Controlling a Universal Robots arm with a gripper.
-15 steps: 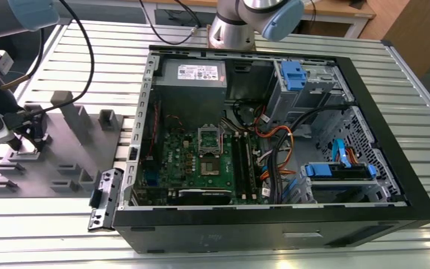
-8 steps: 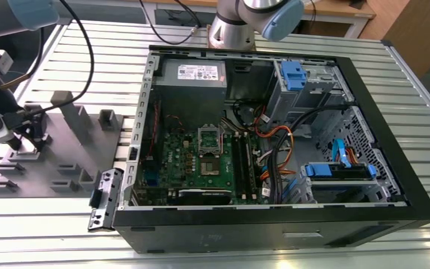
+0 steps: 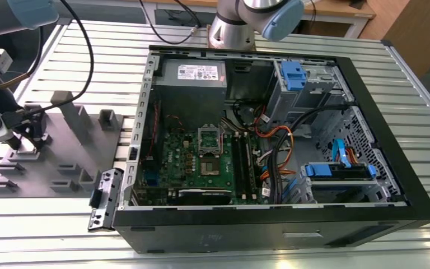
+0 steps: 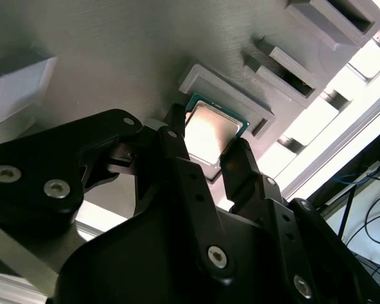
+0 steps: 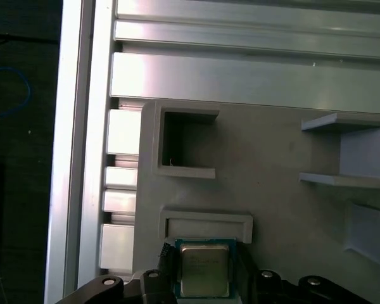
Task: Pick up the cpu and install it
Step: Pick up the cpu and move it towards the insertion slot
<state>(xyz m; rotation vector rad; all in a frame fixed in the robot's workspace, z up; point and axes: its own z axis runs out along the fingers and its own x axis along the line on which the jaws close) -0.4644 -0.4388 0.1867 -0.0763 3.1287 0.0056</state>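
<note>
The cpu [image 4: 212,130], a small square chip with a pale metal top and green edge, sits between my gripper's [image 4: 209,144] black fingers [image 4: 177,149], which press on its opposite sides. In the first wrist view the cpu [image 5: 204,269] lies just beside a raised rectangular holder [image 5: 206,225] on the grey fixture plate [image 5: 285,190]. In the exterior view my gripper [image 3: 27,143] is low over that grey fixture plate [image 3: 73,154] at the exterior view's left. I cannot tell whether the chip is lifted off the plate.
An open black computer case [image 3: 275,224] fills the middle of the slatted metal table [image 3: 424,84]. Inside are the green motherboard [image 3: 192,165] with its shiny socket frame [image 3: 210,140], cables and blue drive brackets [image 3: 293,75]. Upright grey holders [image 3: 73,112] rise from the fixture plate.
</note>
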